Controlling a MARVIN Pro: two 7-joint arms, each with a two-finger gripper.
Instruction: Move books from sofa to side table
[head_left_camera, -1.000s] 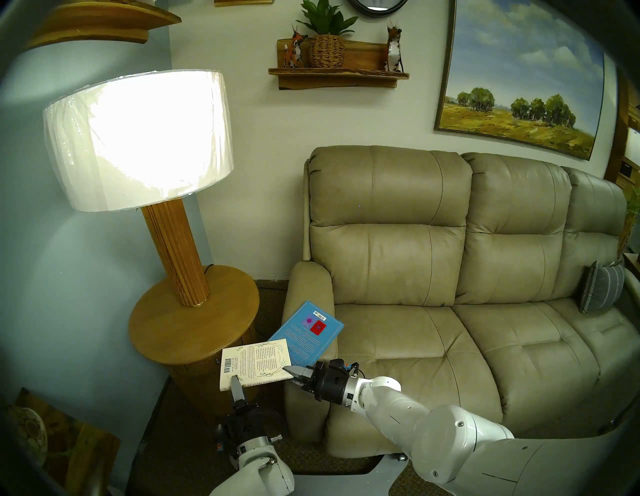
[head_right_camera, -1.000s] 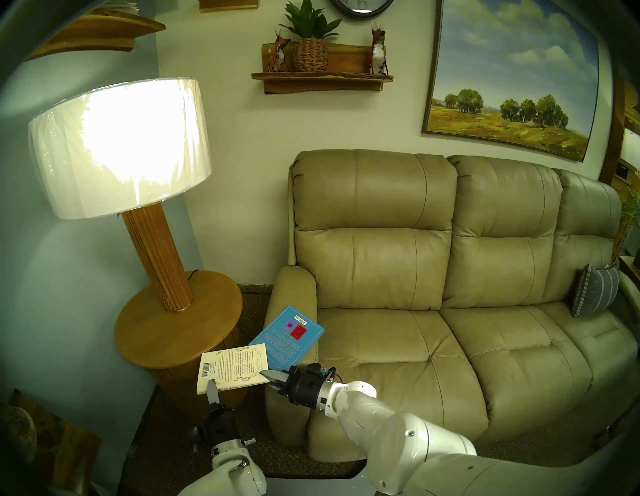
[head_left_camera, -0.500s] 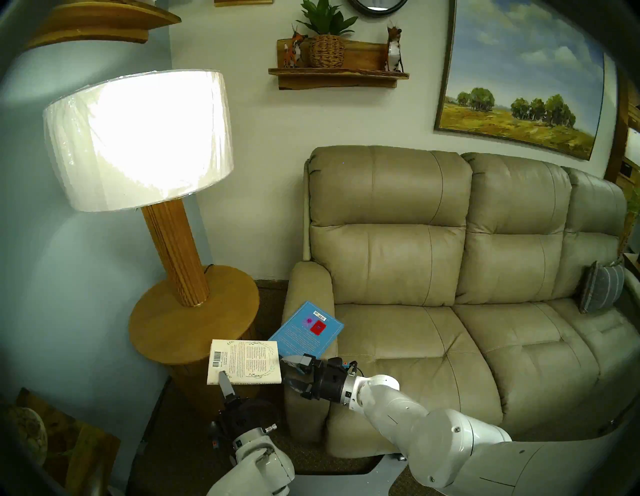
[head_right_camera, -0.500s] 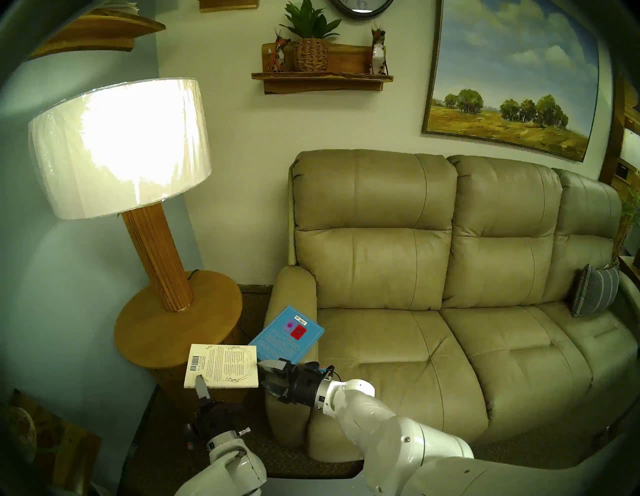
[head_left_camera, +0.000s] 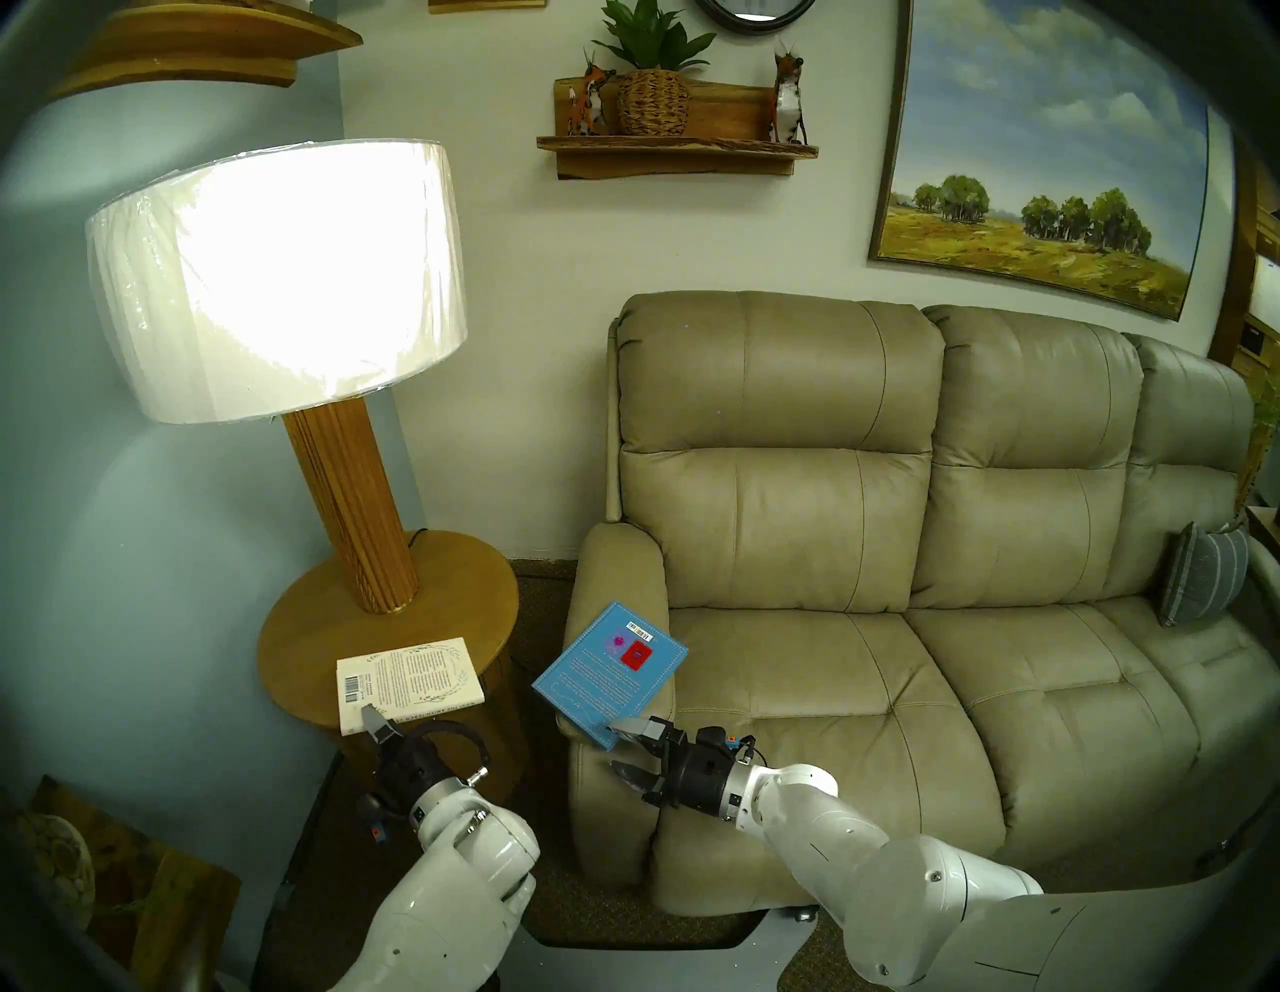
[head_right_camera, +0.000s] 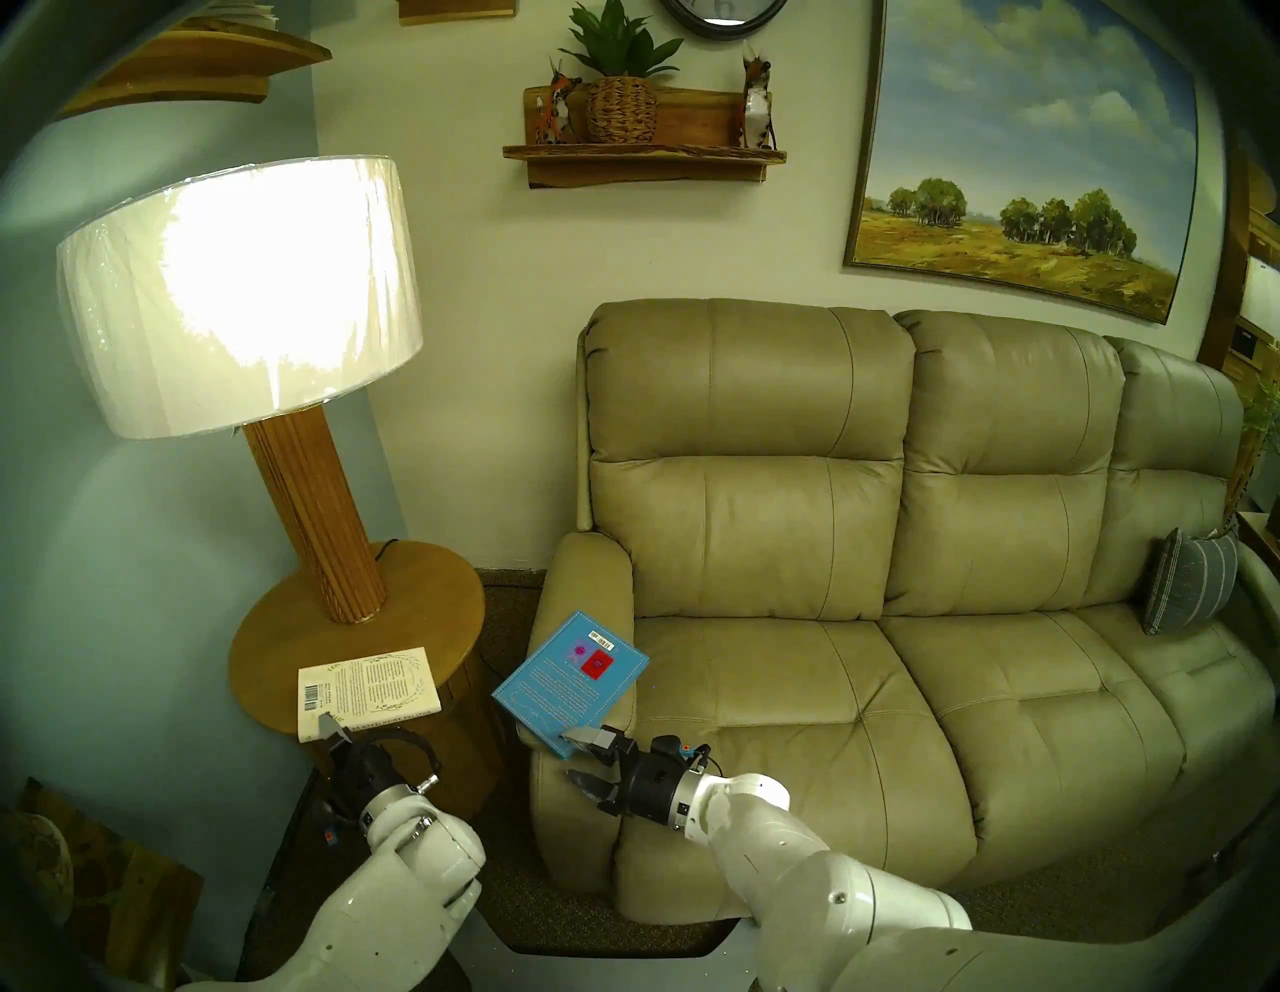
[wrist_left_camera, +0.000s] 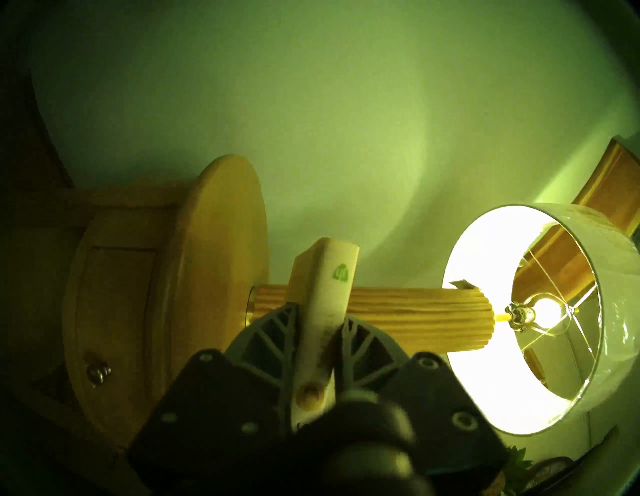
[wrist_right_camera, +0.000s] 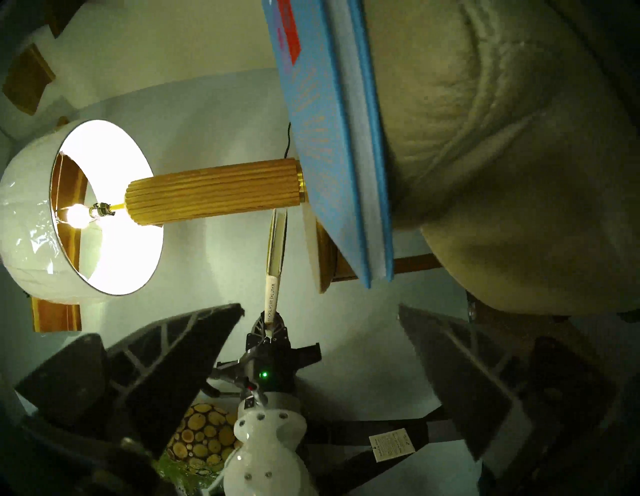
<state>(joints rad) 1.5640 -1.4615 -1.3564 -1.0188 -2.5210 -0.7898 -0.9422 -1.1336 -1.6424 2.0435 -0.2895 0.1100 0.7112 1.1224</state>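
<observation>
over the side table (head_left_camera: 443, 609) edge our left claw (head_left_camera: 372, 720) pinches the cream book (head_left_camera: 409, 682) by its corner, right claw (head_left_camera: 627, 748) spread at the blue book (head_left_camera: 609, 665) on the sofa (head_left_camera: 900, 693) armrest; thin, stiff, light, so we'd grip the overhanging near edge.

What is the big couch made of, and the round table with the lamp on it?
The sofa looks like tan leather or a look-alike: smooth, softly shiny, with stitched seams and puffy wrinkles. The side table looks like wood with a smooth honey-brown finish; grain lines show on its side. The lamp's post seems ribbed wood too.
</observation>
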